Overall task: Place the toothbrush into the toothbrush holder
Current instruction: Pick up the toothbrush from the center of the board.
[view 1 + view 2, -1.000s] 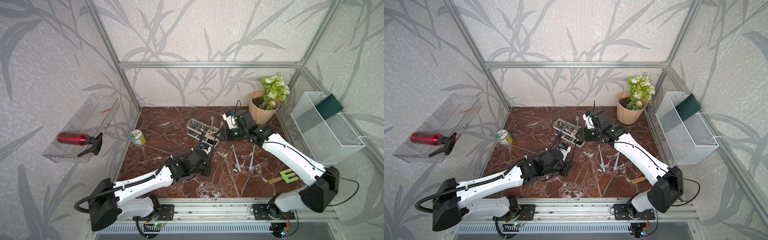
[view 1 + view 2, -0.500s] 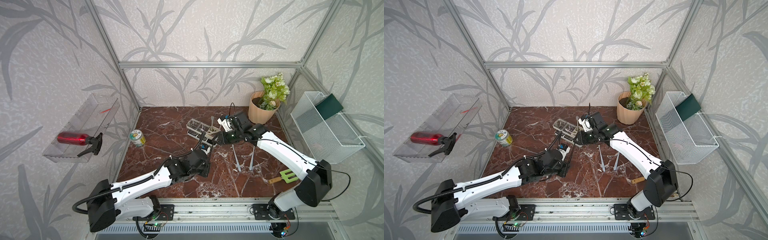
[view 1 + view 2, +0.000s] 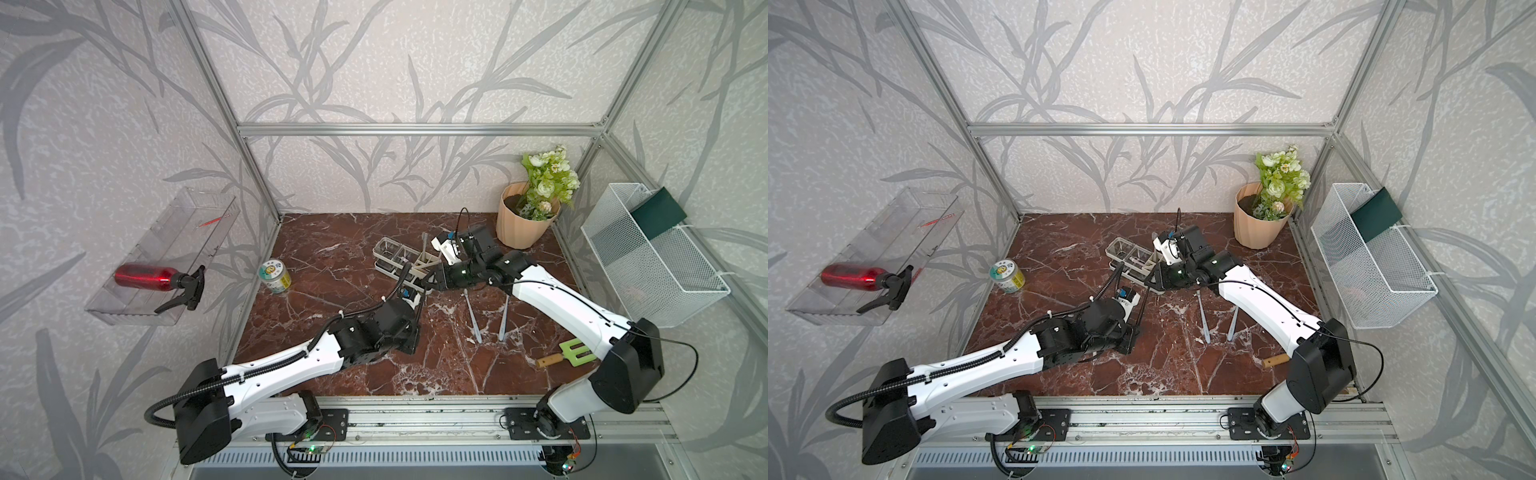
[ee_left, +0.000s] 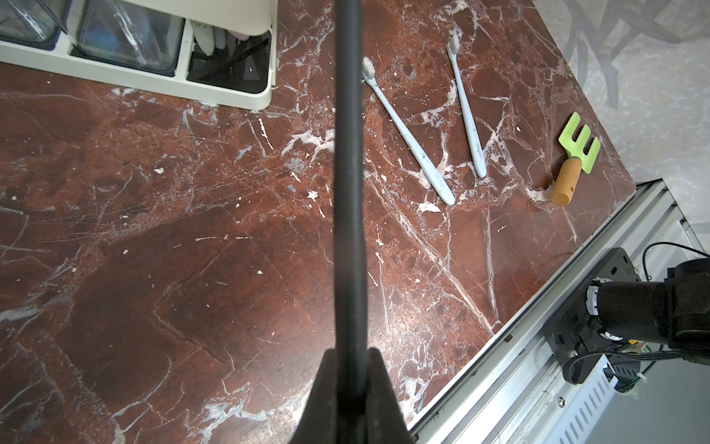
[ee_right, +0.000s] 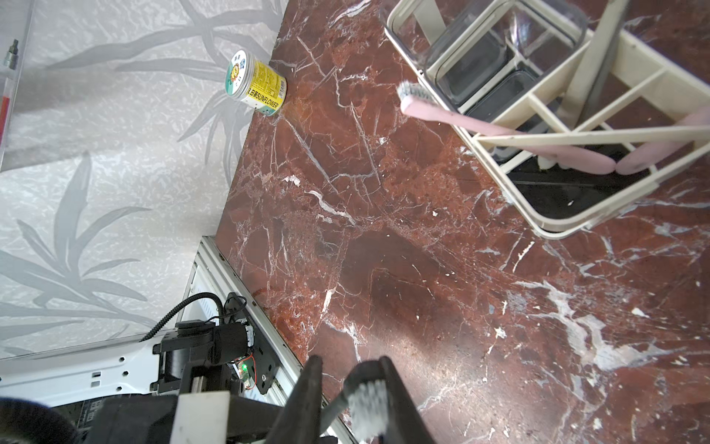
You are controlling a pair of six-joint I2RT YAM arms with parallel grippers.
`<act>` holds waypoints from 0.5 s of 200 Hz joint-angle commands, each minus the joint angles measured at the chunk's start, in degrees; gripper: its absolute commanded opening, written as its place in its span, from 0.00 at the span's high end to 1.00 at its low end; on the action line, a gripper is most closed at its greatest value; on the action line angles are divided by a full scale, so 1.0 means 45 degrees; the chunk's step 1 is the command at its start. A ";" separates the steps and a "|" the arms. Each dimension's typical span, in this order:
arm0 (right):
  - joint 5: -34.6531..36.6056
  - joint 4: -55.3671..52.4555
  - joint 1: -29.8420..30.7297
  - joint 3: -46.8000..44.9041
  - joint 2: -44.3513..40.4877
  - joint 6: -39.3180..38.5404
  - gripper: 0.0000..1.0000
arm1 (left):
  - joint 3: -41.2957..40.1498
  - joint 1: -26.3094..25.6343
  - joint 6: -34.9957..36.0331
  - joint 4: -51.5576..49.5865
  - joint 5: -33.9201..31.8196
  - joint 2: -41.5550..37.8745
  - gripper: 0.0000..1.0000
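a red-brown marble tabletop (image 3: 340, 249) veined in white is enclosed by pale walls (image 3: 374, 62) printed with grey leaves and by aluminium rails (image 3: 415, 129). on it are seen two pale blue toothbrushes (image 4: 407, 142) lying near each other, a green hand fork (image 4: 574, 153), a yellow-labelled jar (image 3: 274, 276) and a peach flower pot (image 3: 519, 226); a white mesh basket (image 3: 648, 266) is hung on the side wall. the toothbrush (image 4: 347, 192) is slim and dark grey with white bristles; it is held off the marble, clamped at its handle by the left gripper (image 4: 347, 357). its head is flanked by the fingers of the right gripper (image 5: 349, 363); whether it is squeezed there cannot be told. the cream toothbrush holder (image 5: 553, 225), with two clear cups and pink brushes (image 5: 461, 119) in its slots, is set just beside
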 commanded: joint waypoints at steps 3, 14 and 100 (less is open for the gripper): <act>-0.0055 0.0339 -0.0023 -0.0147 -0.0075 -0.0014 0.77 | 0.0252 -0.0031 0.0245 -0.0102 -0.0291 -0.0260 1.00; -0.0090 0.0360 -0.0028 -0.0164 -0.0076 -0.0004 0.79 | 0.0251 -0.0033 0.0269 -0.0134 -0.0343 -0.0299 1.00; 0.0078 0.0575 -0.0019 -0.0355 -0.0272 0.0035 0.99 | 0.0225 -0.0030 0.0265 -0.0095 -0.0358 -0.0402 1.00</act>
